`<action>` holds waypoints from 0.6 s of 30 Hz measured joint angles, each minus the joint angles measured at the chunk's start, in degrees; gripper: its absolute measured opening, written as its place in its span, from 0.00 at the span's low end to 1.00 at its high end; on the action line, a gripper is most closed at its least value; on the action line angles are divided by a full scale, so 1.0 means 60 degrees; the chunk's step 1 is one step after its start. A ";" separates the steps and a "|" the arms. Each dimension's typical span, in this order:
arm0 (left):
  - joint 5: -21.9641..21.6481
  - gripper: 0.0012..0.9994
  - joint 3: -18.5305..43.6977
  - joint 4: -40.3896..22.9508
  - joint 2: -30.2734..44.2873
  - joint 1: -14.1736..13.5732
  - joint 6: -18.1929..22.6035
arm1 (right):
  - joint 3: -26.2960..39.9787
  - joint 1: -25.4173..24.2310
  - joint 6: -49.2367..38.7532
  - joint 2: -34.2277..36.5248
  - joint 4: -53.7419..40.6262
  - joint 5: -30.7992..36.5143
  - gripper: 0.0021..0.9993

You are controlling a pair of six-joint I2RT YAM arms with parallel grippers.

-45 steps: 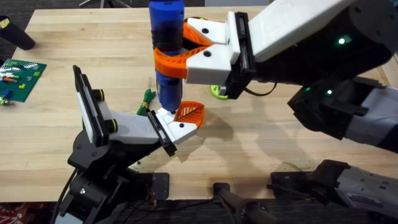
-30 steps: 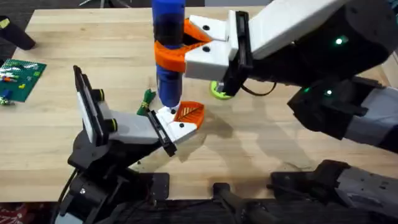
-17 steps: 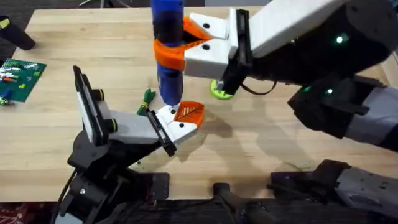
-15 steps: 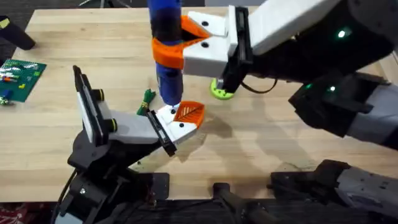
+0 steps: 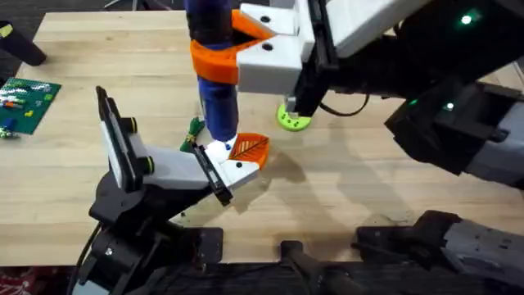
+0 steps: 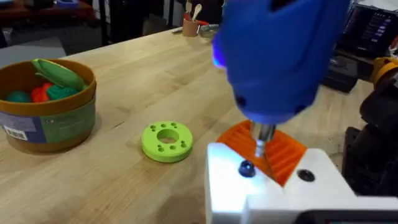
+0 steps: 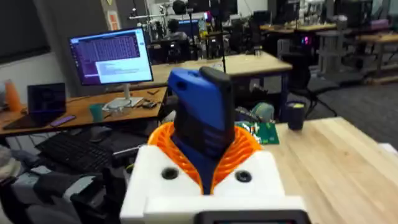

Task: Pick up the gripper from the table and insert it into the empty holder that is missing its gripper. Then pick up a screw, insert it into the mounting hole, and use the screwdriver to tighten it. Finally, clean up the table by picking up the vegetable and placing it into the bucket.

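Right hand: orange ribbed pads clamped around the blue screwdriver, gripping it about mid-body. The screwdriver stands close to upright over the middle of the worktop. In the right wrist view the pads wrap the tool's blue body on both sides.

The screwdriver's narrow metal tip points down at the white base of the small orange finger, beside a dark round mounting hole with something dark seated in it. Whether the tip touches the base cannot be told. A second dark hole sits further along the same white base.

The small orange finger sits mounted at the end of the left arm, against the white holder with its black end plate. Left hand: the view from its wrist shows the white base and one orange ribbed finger; the hand is closed.

Just beside the screwdriver's lower end, on the far side from the right arm, a small dark-green leafy vegetable lies on the worktop. A lime-green disc with a centre hole lies under the right arm, near the screwdriver. In the left wrist view the olive-yellow bucket stands near that disc, holding red and green toy pieces.

Far left edge of the worktop: a green board with small bits on it.
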 joint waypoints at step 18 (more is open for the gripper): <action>0.0000 0.01 0.0000 -0.0005 0.0000 -0.0001 0.0000 | 0.0001 -0.0003 -0.0229 0.0273 -0.0253 0.0002 0.05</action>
